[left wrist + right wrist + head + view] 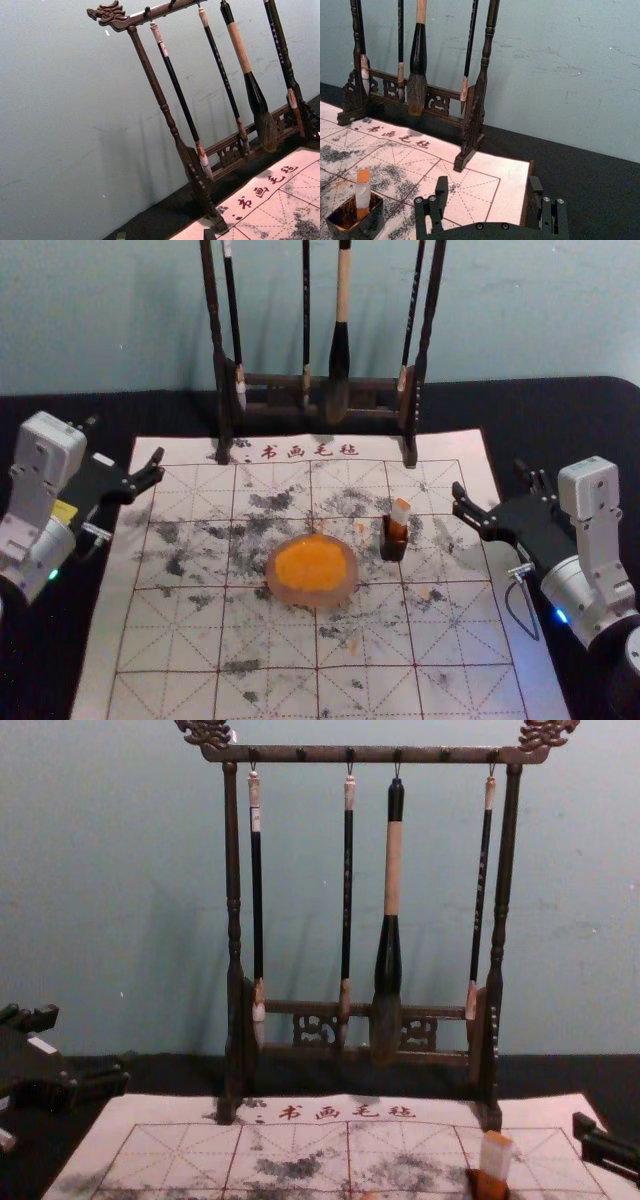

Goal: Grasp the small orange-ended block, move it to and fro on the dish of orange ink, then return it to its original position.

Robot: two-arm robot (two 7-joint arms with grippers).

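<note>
Right claw [490, 478]: fingers apart, by the mat's right edge. Left claw [125, 438]: likewise spread, left edge. Black surface [40, 680] carries mat [165, 645]; brush rack [223, 410] at its far side. Ink dish [282, 592] mid-mat; dark holder [393, 548] to its right, block [400, 512] standing inside, orange end up.

Red characters 书画毛毡 [310, 451] stand on the felt mat [185, 448], between the left gripper [125, 440] and right gripper [489, 480]; characters on the brush handles [348, 880] are too small to read.
</note>
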